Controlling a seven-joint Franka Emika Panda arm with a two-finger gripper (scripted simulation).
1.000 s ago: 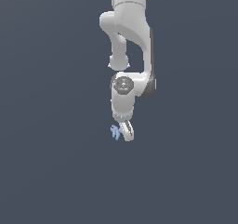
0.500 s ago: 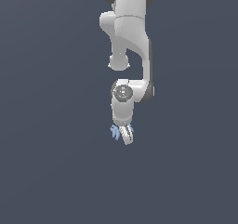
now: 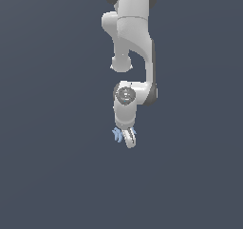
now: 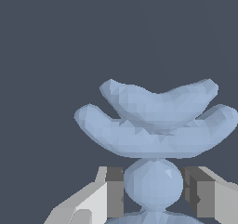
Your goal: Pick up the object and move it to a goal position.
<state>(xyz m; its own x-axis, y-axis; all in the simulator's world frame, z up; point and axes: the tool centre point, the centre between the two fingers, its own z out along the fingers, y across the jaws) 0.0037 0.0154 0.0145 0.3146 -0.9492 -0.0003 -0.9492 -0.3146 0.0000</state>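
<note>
Exterior view: the white arm [image 3: 133,42] hangs down; pale-blue prongs of the object [image 3: 116,134] project beside the gripper [image 3: 129,138]. Wrist view: the fingers [image 4: 114,193] bracket the object's rounded stem, curved prongs beyond them; contact cannot be told.

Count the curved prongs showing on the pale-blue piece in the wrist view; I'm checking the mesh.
2: both curved prongs of the pale-blue piece sit stacked beyond the gripper; more may be hidden.

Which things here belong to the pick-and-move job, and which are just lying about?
Belongs to the job:
- pale-blue pronged object
- gripper, its fingers on either side of the object's rounded part

Just lying about:
- nothing else shows in either view
</note>
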